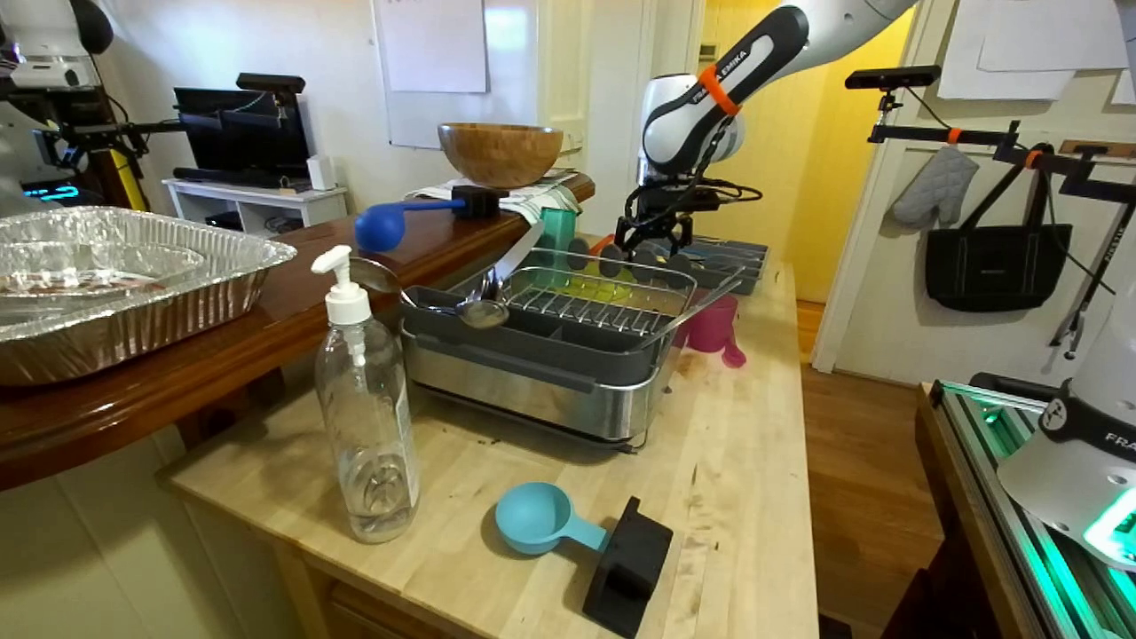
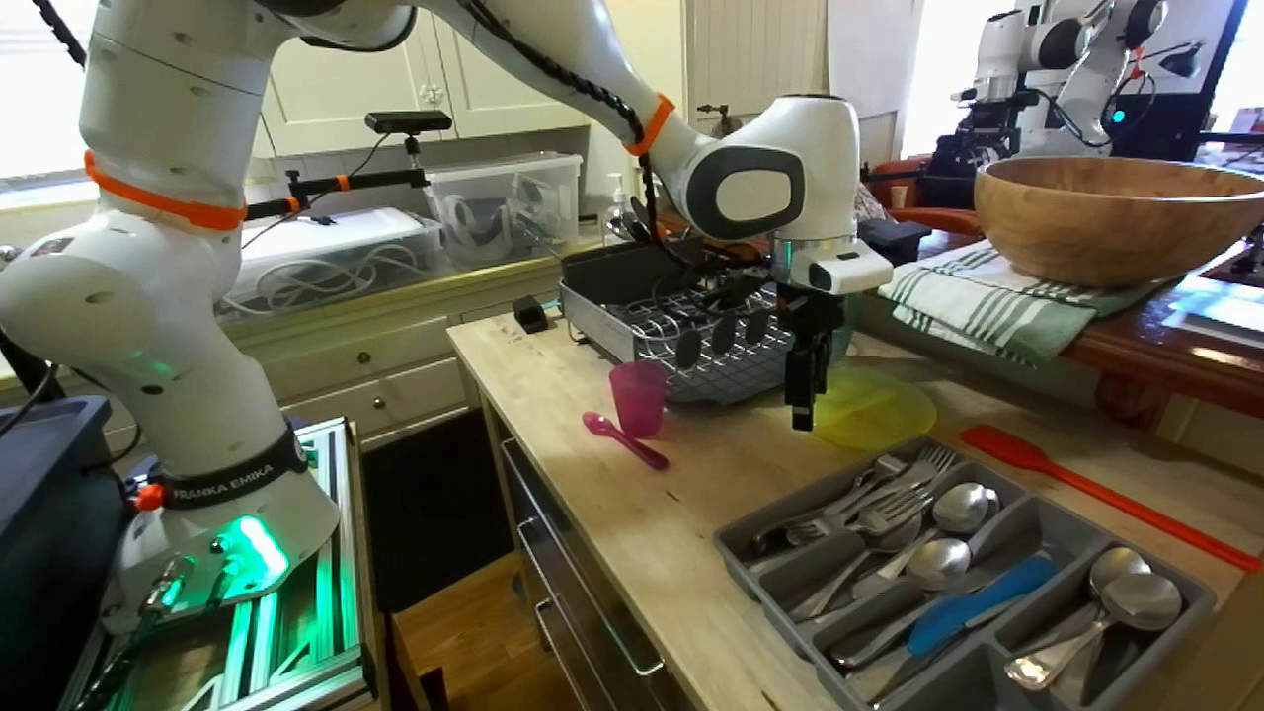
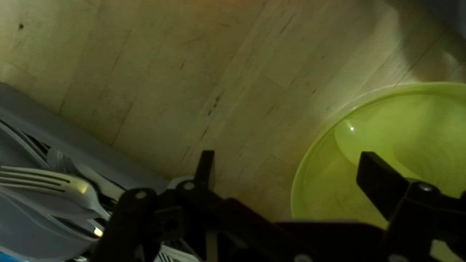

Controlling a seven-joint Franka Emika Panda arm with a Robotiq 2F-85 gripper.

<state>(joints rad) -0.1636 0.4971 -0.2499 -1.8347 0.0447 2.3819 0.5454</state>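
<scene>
The yellow plate [image 3: 393, 138] lies flat on the wooden counter [image 3: 174, 83] at 3 o'clock in the wrist view, and the gripper [image 3: 285, 156] hangs close to the plate's rim, fingers spread wide with nothing between them. Step in hand, as judged: alignment at that rim; a grasp there would call for a level descent with the rim centred between the fingertips, then closure. Farther out, the grey cutlery tray [image 3: 72, 140] sits at 8 o'clock in the wrist view and the pink cup [image 2: 640, 403] at 9 o'clock from the gripper in an exterior view.

The counter [image 2: 681, 509] carries dish [image 2: 879, 420], cutlery tray [image 2: 1066, 531], spatula [image 2: 1116, 498].
</scene>
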